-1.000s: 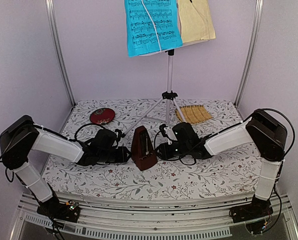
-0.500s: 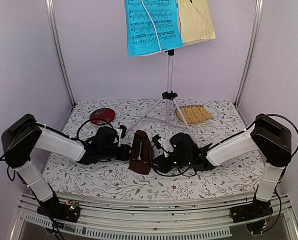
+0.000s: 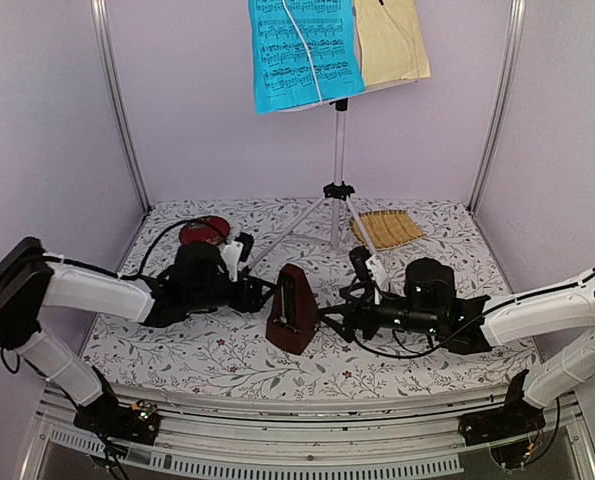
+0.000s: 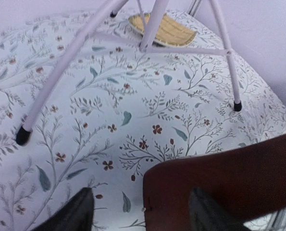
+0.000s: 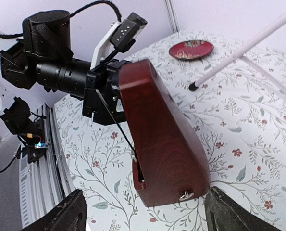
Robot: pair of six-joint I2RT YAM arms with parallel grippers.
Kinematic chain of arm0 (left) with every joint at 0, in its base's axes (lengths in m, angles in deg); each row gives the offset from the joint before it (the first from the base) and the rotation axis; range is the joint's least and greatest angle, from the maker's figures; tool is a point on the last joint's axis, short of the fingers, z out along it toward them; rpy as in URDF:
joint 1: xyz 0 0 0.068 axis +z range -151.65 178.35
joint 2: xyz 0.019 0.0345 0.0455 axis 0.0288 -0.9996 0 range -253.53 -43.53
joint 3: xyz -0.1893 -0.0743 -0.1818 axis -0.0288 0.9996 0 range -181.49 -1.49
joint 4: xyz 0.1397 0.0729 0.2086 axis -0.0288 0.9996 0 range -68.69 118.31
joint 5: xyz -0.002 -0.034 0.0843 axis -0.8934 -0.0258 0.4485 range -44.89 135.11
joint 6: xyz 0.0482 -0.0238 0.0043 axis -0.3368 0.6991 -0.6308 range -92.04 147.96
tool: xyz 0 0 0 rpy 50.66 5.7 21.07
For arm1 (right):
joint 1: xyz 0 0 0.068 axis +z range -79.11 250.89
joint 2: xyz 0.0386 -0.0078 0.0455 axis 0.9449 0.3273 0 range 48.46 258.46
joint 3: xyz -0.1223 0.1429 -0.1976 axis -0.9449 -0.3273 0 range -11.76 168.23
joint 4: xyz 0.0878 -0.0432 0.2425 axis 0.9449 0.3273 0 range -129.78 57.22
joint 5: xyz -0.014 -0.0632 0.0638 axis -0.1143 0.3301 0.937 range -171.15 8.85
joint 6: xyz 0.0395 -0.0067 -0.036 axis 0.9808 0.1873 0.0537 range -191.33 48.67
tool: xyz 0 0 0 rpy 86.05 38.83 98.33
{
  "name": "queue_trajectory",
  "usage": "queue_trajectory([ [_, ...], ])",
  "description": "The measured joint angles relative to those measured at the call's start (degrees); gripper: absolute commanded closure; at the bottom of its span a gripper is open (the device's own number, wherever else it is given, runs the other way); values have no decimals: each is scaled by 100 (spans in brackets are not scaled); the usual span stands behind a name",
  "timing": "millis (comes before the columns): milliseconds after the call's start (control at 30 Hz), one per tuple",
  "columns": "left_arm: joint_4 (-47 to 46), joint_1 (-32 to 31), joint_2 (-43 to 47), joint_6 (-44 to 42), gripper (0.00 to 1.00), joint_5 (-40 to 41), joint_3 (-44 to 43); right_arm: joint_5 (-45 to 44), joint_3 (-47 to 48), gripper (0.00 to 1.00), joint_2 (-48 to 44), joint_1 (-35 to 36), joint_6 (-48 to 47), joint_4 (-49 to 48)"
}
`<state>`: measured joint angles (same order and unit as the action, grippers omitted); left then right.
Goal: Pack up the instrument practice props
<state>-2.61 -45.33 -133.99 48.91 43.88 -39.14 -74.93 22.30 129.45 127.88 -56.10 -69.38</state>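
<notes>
Metronome point(image 3: 291, 312), dark red-brown and pyramid-shaped, stands on its base near the middle of the table point(image 3: 447, 262), a little toward the near edge. We see both grippers raised at its sides.

The left gripper point(image 4: 142, 211) reaches it from the table's left side with its fingers point(image 4: 75, 214) spread. In its wrist view one finger is clear of the wood with bare cloth between, while the other lies over the metronome's face. We cannot tell whether that one touches.

The right gripper point(image 5: 146, 192) faces it from the right side, jaws wide apart. The metronome sits in the gap between them, its winding key turned toward this camera. The fingers do not pinch it, though one corner of the base comes close to a fingertip.

Behind the metronome, at the middle of the far edge, we find the music stand point(image 3: 338, 150) upright on its tripod. One rubber foot is planted just beyond the left gripper. On its desk hang the blue sheet point(image 3: 302, 50) and, to the right of it, the pale-yellow sheet point(image 3: 389, 40).

A red plate point(image 5: 191, 49) lies toward the far left corner. A woven mat point(image 3: 385, 228) lies near the far edge, right of the stand.
</notes>
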Motion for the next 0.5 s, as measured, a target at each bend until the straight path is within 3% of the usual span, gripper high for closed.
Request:
queue_trajectory([
  [100,612,15,1040,-87,8,295,-140,-63,-55,1,-525,0,-164,-2],
  [200,1399,155,1753,-192,6,267,-828,-203,-52,1,-986,-24,-308,-48],
  [333,2426,850,1980,-402,6,-426,-2310,-433,61,1,-1259,-90,-393,-74],
  [500,3126,1720,2033,-730,5,-957,-2968,-428,511,1,-938,-129,-645,-111],
])
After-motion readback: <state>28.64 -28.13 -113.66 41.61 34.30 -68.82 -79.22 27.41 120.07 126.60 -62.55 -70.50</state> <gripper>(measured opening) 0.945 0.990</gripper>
